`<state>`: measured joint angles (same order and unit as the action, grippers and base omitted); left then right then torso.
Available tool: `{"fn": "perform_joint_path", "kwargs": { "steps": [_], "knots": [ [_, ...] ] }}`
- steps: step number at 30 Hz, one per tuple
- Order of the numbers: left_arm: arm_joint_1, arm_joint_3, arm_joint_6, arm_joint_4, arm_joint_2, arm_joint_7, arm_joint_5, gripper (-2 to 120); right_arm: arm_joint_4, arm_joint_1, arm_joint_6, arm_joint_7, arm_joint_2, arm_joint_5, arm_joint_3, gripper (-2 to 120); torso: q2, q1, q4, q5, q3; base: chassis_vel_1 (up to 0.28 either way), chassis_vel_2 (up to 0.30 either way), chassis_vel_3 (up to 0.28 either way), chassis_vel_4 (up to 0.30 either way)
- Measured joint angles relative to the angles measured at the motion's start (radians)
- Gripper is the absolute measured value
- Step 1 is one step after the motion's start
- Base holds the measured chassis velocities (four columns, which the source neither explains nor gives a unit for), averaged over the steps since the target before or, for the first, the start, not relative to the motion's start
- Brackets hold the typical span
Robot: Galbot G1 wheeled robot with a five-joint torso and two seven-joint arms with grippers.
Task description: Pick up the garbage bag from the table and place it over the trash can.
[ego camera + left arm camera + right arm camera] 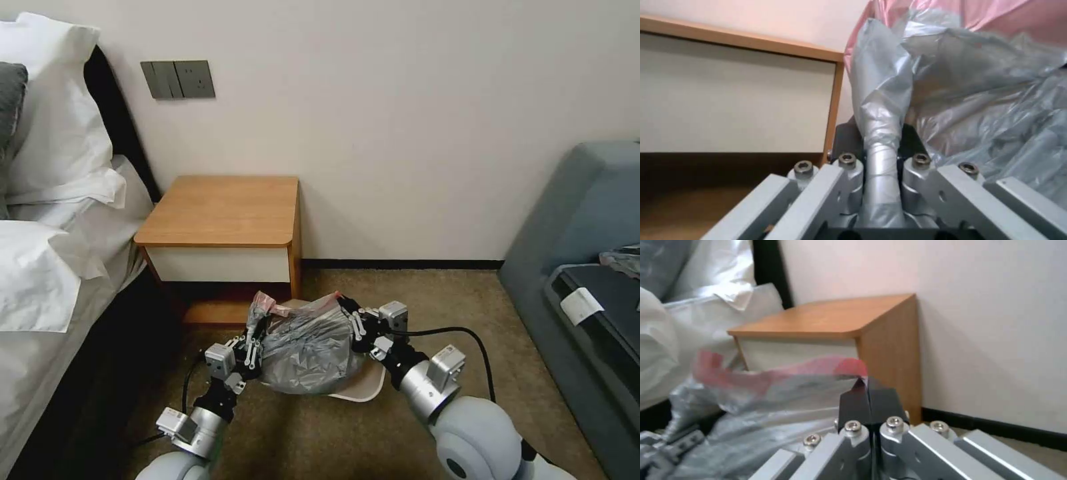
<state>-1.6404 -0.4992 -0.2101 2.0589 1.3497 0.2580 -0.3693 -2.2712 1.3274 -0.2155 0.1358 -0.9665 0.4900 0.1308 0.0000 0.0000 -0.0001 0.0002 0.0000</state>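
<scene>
Left pincer (253, 339), lower centre-left of head view, clenched on a twisted fold of the garbage bag (308, 347); the left wrist view shows plastic pinched between its fingers (849, 166). Right pincer (347, 308), lower centre, clamped on the bag's pinkish-red edge, jaws pressed together in the right wrist view. Bag hangs stretched between both, crumpled grey, draped over the trash can (363, 390); beige rim peeks out at bag's lower right. Can's contents hidden. Surface (223, 210) behind, centre-left, top bare, bed (53, 253) at left.
</scene>
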Motion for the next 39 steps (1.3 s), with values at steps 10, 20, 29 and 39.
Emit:
{"fn": "perform_joint_path", "kwargs": {
  "steps": [10,20,29,39],
  "knots": [
    [0.010,-0.012,-0.010,-0.002,-0.013,0.020,-0.065,5,0.004,0.029,0.005,0.013,0.067,0.013,0.058,0,0.000,0.000,0.0001,-0.0001,0.000,0.000,0.000,0.000,0.000],
    [0.024,-0.014,-0.006,-0.004,-0.018,0.014,-0.141,5,0.020,0.046,0.007,0.024,0.096,0.011,0.078,0,0.000,0.000,0.0000,-0.0002,0.000,0.000,0.000,0.000,0.000],
    [0.040,-0.006,0.079,0.031,-0.010,-0.105,-0.208,5,0.026,0.069,0.007,0.026,0.094,-0.041,0.067,14,0.000,0.000,0.0000,-0.0002,0.000,0.000,0.000,0.000,0.000],
    [0.058,-0.010,0.168,0.073,-0.005,-0.186,-0.297,5,0.037,0.108,0.021,0.025,0.099,-0.081,0.079,46,0.000,0.000,0.0001,-0.0002,0.000,0.000,0.000,0.000,0.000]
  ]
}}
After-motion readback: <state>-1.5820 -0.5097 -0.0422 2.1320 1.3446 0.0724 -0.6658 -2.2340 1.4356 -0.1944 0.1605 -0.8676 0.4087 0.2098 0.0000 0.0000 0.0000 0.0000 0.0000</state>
